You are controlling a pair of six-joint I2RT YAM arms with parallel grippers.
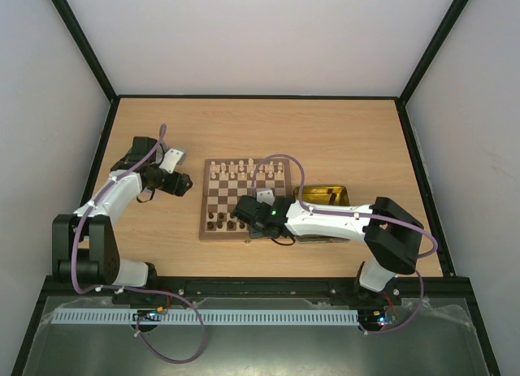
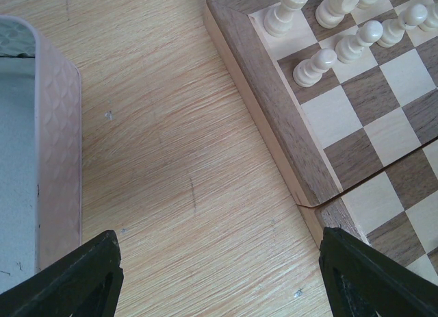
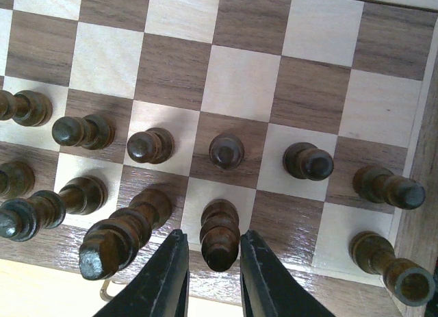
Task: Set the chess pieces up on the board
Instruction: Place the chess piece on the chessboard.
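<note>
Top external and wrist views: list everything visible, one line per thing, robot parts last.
board: one, light and dark brown checks, mid-table.
pale pieces: many, cream, board's far rows.
dark pieces: many, dark brown, board's near rows.
tin: one, yellow-lined, right of the board.
lid: one, silver, left of the board.
table: one, light wood, under everything.
left gripper: one, black, open, over bare table between lid and board.
right gripper: one, black, fingers either side of a back-row dark piece.
</note>
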